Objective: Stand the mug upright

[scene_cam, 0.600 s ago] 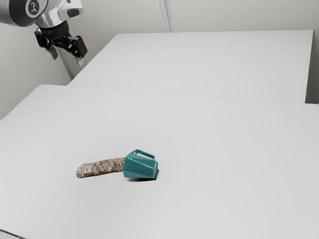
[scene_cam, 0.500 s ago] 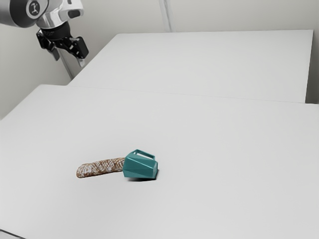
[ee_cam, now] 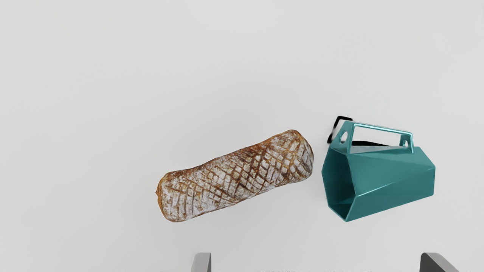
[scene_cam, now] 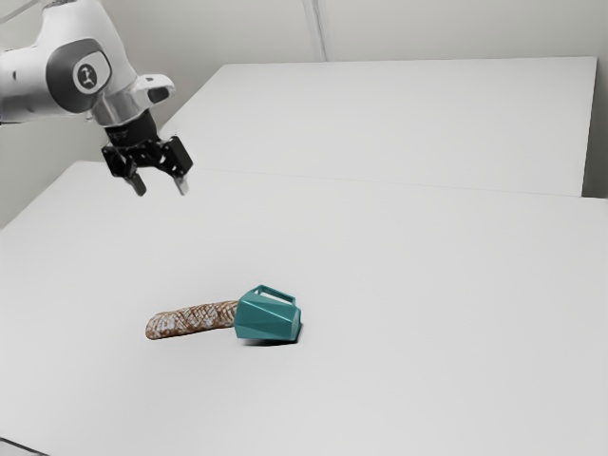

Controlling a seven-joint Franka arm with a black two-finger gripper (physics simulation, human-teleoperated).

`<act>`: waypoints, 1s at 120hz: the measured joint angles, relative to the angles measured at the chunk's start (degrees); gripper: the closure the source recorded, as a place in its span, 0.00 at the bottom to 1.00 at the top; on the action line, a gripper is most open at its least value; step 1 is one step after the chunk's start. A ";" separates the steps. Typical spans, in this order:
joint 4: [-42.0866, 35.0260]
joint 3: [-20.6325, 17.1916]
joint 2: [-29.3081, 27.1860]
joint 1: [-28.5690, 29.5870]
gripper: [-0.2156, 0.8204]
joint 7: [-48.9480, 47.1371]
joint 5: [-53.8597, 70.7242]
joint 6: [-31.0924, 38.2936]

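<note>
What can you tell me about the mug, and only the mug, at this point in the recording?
The mug is teal, glossy and faceted, perhaps glazed ceramic or plastic. It lies on its side on the table, its open mouth facing one end of the loaf, with a gap between them. Its angular handle sticks out along one side, with a round hole near the mouth. The tool is well clear of it.

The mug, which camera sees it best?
The wrist view, because it looks inside the mug and shows its handle clearly. The exterior view shows the mug on its side with its handle, but hides its inside.
</note>
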 joint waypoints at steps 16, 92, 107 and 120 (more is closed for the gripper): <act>-6.50 1.73 1.07 0.91 0.21 -0.65 -8.48 2.00; -14.92 2.08 15.09 1.72 0.21 -1.80 -31.69 8.80; -14.92 1.76 16.94 1.63 0.21 -1.88 -35.99 9.91; -14.96 0.94 18.34 1.50 0.21 -1.94 -39.96 10.47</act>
